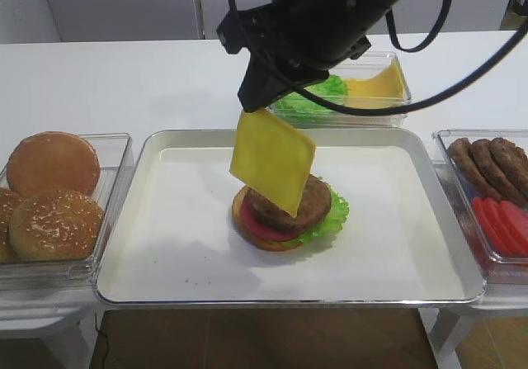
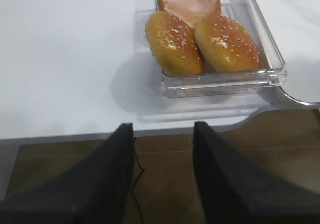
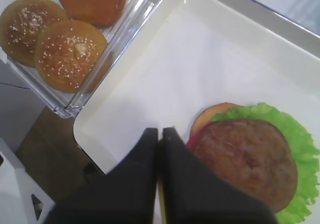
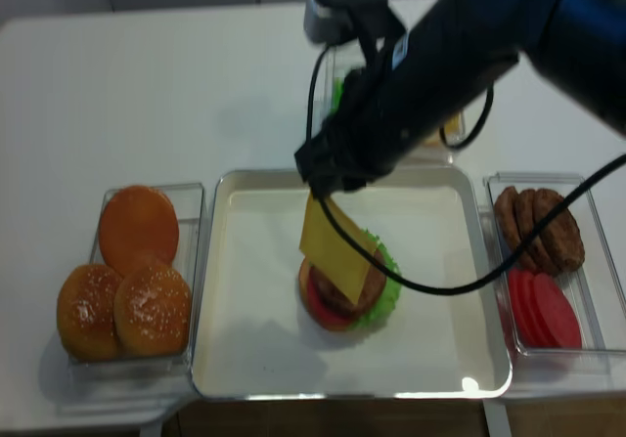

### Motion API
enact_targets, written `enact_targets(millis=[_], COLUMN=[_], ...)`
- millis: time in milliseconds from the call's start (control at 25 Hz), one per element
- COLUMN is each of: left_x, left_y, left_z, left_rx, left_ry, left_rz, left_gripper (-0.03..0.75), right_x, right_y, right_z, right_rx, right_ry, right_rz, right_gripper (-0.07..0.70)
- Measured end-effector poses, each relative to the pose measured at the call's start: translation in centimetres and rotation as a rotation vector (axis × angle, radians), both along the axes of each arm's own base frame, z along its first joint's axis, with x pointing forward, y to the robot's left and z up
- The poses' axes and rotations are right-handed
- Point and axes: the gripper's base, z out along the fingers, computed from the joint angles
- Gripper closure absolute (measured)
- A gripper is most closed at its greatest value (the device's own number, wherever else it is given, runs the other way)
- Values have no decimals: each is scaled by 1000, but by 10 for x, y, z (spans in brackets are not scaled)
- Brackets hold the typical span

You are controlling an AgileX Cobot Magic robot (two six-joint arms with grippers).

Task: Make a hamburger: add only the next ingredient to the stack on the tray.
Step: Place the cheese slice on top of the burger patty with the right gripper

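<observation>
A yellow square cheese slice [image 1: 272,161] hangs tilted from my right gripper [image 1: 254,105], which is shut on its upper corner. It hovers just above the stack [image 1: 289,212] of bun, lettuce, tomato and brown patty near the middle of the cream tray [image 1: 173,245]. In the right wrist view the black fingers [image 3: 145,174] are pressed together, a thin yellow edge of cheese [image 3: 161,204] shows between them, and the patty [image 3: 245,159] lies just right of them. My left gripper [image 2: 162,126] stands open and holds nothing, off the table's front edge, over the floor.
A clear bin of sesame buns [image 1: 49,196] sits left of the tray. Behind the tray stands a bin with lettuce and more cheese [image 1: 346,96]. At the right a bin holds patties and tomato slices [image 1: 495,196]. My right arm and its cables span the back.
</observation>
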Motion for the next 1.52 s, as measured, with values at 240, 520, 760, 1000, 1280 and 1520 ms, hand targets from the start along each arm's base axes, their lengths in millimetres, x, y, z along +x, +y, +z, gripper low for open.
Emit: enact_targets(millis=[240,520,760,1000,1280,1520], left_x=[0,0,0,0,0,0], left_y=[0,0,0,0,0,0], left_z=[0,0,0,0,0,0], left_rx=[0,0,0,0,0,0], left_ry=[0,0,0,0,0,0], left_rz=[0,0,0,0,0,0], left_gripper=[417,417,416,417,417,416], right_x=[6,14,17,18,20,24], right_y=[4,5,0,-3,-5,-4], right_z=[-12,-28,-32,-33,-35,-44], right_rx=[-16,-80,-153,-196,-229,-257], right_ry=[28,31,-7,-35,-52,-42], right_rz=[1,9,23,31,34,40], right_gripper=[626,626,626,626,626,626])
